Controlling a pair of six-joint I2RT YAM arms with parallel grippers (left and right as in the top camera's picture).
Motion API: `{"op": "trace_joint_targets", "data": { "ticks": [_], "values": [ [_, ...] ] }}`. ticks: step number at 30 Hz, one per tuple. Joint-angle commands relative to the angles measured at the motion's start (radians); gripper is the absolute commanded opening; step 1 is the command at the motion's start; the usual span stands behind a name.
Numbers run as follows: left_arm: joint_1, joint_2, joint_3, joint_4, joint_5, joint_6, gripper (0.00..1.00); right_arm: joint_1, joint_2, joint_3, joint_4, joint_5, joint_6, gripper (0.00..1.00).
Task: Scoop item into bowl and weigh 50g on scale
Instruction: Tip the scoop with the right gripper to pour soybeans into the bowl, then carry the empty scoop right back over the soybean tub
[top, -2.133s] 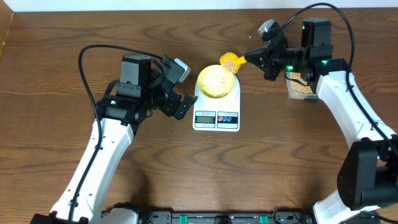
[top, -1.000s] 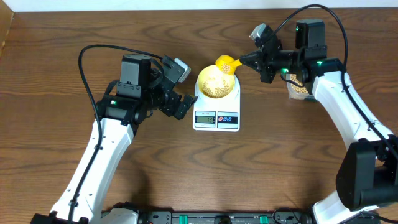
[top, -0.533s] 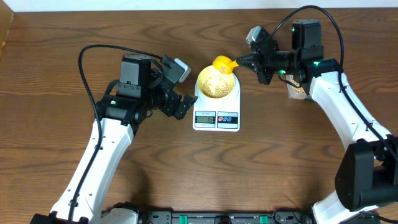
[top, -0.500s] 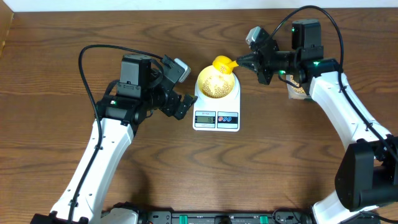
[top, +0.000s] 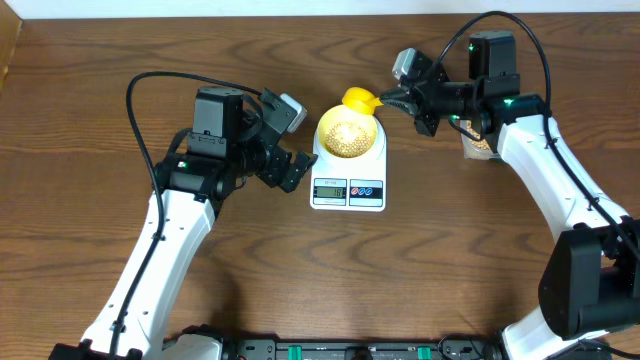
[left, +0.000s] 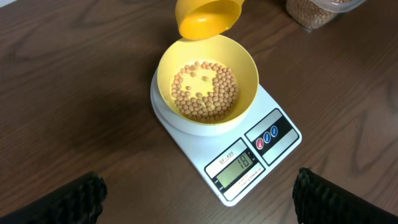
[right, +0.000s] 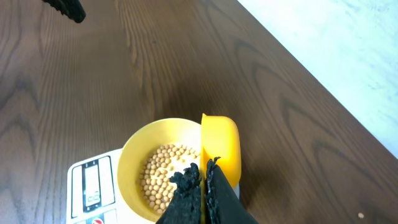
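Many beans (left: 205, 90) lie in the bowl (left: 247, 65) on the scale (left: 199, 149). Right gripper (right: 203, 177) clenches the yellow scoop (right: 221, 146) by its handle. The scoop is tipped over the bowl's far rim, handle pointing toward the right arm. Left gripper (top: 288, 172) gapes empty beside the scale.

Scale (left: 205, 149): white, rectangular, flat on the wood table (top: 320, 280), roughly mid-table. Display (left: 239, 165) and three round buttons (left: 268, 135) sit on the front edge. LCD is on and reads what looks like 18.

Bowl (left: 245, 71): small, round, pale yellow, upright and centred on the scale's top, about as wide as the platform. A yellow scoop (left: 208, 15) hangs tipped above its far rim.

Beans (left: 205, 93): small, round, tan, in a shallow layer over the bowl's bottom with the walls bare above. More of them sit in a clear tub (top: 478, 143) on the table to the right, well apart from the scale.
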Motion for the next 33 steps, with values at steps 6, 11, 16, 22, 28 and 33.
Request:
{"op": "trace_joint_targets", "data": {
  "ticks": [6,11,16,22,28,33],
  "values": [
    [-0.001,-0.015,0.006,0.001,0.010,0.017,0.98,0.005,0.009,-0.005,0.003,-0.018,-0.024,0.01],
    [-0.001,-0.015,0.006,0.001,0.010,0.017,0.98,0.005,0.009,-0.005,0.071,-0.018,0.099,0.01],
    [-0.001,-0.015,0.006,0.001,0.010,0.017,0.98,-0.005,0.008,-0.005,0.204,-0.016,0.283,0.01],
    [-0.001,-0.015,0.006,0.001,0.010,0.017,0.97,-0.045,0.008,-0.005,0.370,-0.016,0.543,0.01],
    [-0.001,-0.015,0.006,0.001,0.010,0.017,0.98,-0.103,0.008,-0.005,0.452,-0.015,0.685,0.01],
    [-0.001,-0.015,0.006,0.001,0.010,0.017,0.97,-0.158,0.008,-0.002,0.464,-0.005,0.767,0.01]
  ]
}}
